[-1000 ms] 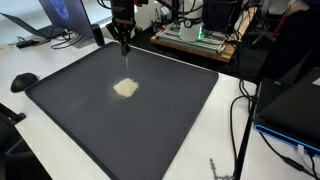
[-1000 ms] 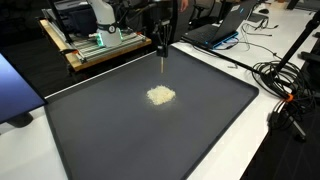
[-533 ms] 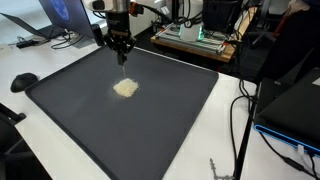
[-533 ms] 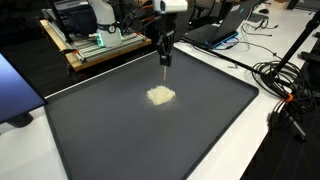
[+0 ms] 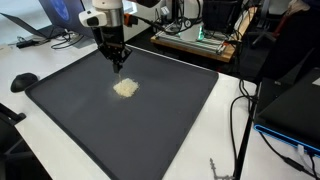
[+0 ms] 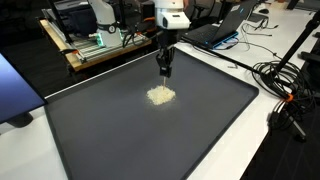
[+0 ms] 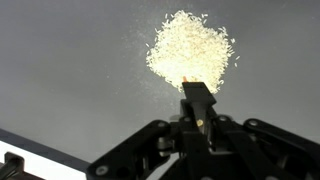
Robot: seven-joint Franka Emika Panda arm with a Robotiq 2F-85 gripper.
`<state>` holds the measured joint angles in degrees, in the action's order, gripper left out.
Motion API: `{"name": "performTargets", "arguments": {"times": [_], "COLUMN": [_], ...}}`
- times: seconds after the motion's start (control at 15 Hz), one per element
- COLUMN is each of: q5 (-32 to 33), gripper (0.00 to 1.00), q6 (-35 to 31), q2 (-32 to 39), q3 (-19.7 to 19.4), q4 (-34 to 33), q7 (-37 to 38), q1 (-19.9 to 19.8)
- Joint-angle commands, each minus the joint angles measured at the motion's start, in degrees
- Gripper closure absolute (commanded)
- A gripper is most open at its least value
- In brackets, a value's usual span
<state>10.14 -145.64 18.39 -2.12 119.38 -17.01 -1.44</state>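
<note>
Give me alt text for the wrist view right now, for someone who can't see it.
A small heap of pale grains lies on a dark grey mat, scattered thinly at its edges. The gripper, jaws closed on a thin stick, juts in from the bottom edge, its tip meeting the heap's lower edge in the picture.

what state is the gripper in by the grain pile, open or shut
Nearly shut. In the wrist view the gripper has its fingers closed on a thin stick, their tips just short of the grain pile on the dark mat.

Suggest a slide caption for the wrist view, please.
Gripper holding a thin stick at the edge of a pale granular pile on dark mat.
</note>
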Motion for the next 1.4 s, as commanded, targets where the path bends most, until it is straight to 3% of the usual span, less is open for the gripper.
{"name": "performTargets", "arguments": {"times": [0.0,0.53,1.13,1.2,1.33], "q5": [1.61,0.67,-2.58,-0.48,-0.98], "gripper": [0.97,0.97,0.97,0.88,0.88], "q6": [-0.36,-0.75,-0.50,-0.13,-0.14], "q2": [3.22,8.36,7.55,6.31,6.28], "q3": [-0.57,-0.78,0.63,-0.06,0.25], "q4": [-2.55,-4.53,-3.88,-3.51,-3.51], "q7": [1.54,1.45,-0.61,0.75,0.67], "q1": [-0.42,-1.17,-3.37,-1.93,-2.50]}}
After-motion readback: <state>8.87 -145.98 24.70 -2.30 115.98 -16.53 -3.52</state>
